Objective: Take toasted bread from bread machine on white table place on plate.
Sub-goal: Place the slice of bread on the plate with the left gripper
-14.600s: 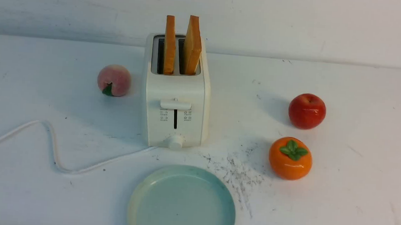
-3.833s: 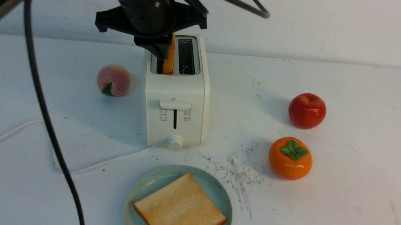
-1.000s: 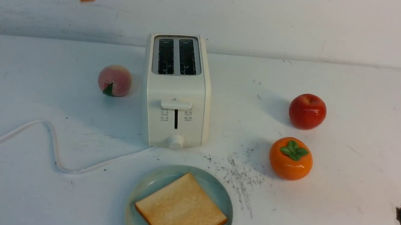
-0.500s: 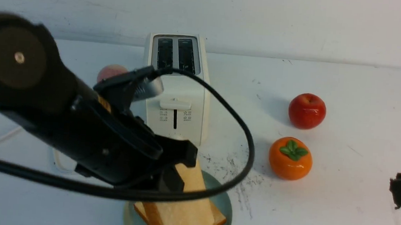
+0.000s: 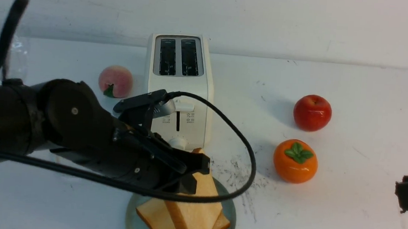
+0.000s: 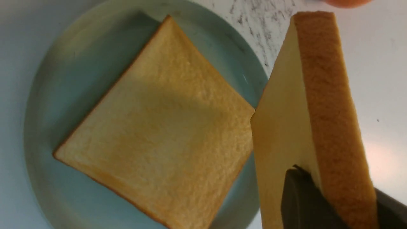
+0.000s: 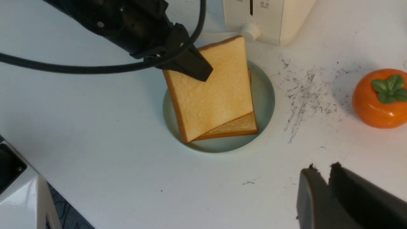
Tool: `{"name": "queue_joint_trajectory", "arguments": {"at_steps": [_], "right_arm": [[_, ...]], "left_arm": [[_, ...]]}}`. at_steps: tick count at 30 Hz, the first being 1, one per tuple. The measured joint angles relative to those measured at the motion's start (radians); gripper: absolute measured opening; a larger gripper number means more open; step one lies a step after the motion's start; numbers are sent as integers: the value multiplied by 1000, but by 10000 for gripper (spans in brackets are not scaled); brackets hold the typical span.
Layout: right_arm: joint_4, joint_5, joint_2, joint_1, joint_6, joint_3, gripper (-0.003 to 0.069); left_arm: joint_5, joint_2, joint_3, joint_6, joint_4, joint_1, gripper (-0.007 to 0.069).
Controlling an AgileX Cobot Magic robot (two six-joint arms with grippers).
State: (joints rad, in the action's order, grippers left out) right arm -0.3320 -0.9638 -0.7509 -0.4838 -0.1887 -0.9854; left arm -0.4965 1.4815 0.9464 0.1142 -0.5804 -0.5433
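The left gripper [image 5: 190,180] pinches the held slice [image 7: 213,95] of toasted bread by an upper corner, one finger pressed on each face. It holds the bread steeply tilted above the plate [image 7: 264,95]. The flat slice [image 6: 159,127] already lies in the plate's well. The bread machine [image 5: 181,82] stands just behind the plate, both slots dark and empty.

We judge the release to be the risky part. The held slice leans at a steep angle with its lower edge near the plate's rim. If let go now, it may flop outward onto the white table [image 5: 344,217] or shove the flat slice askew. We cannot tell whether the two slices touch. The arm's black cable [image 5: 245,146] loops across the bread machine's front and might snag its lever when the arm pulls away.

The right gripper [image 7: 329,190] hovers apart near the table's edge, holding nothing. Its tips sit close together, and we cannot tell whether they are fully closed.

Both slices are thick, stiff-looking squares with matte, finely pored golden faces and darker orange-brown crusts. The plate is round, shallow, glossy pale teal, with a raised rim. The bread machine is a smooth white box with a silver top. The table is flat and white, with grey scuffs and black specks.
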Motion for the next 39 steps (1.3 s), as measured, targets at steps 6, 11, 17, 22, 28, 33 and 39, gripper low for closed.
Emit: {"name": "queue_joint_trajectory", "arguments": {"at_steps": [6, 11, 17, 22, 28, 33, 39], "right_arm": [[-3, 0, 0, 0, 0, 0, 86], [-4, 1, 0, 0, 0, 0, 94], [-4, 1, 0, 0, 0, 0, 99], [-4, 1, 0, 0, 0, 0, 104], [-4, -11, 0, 0, 0, 0, 106], [-4, -36, 0, 0, 0, 0, 113], [-4, -45, 0, 0, 0, 0, 118]], "left_arm": [[33, 8, 0, 0, 0, 0, 97], [0, 8, 0, 0, -1, 0, 97], [-49, 24, 0, 0, -11, 0, 97], [-53, 66, 0, 0, -16, 0, 97], [-53, 89, 0, 3, -25, 0, 97], [-38, 89, 0, 3, -27, 0, 97], [14, 91, 0, 3, -27, 0, 165]]}}
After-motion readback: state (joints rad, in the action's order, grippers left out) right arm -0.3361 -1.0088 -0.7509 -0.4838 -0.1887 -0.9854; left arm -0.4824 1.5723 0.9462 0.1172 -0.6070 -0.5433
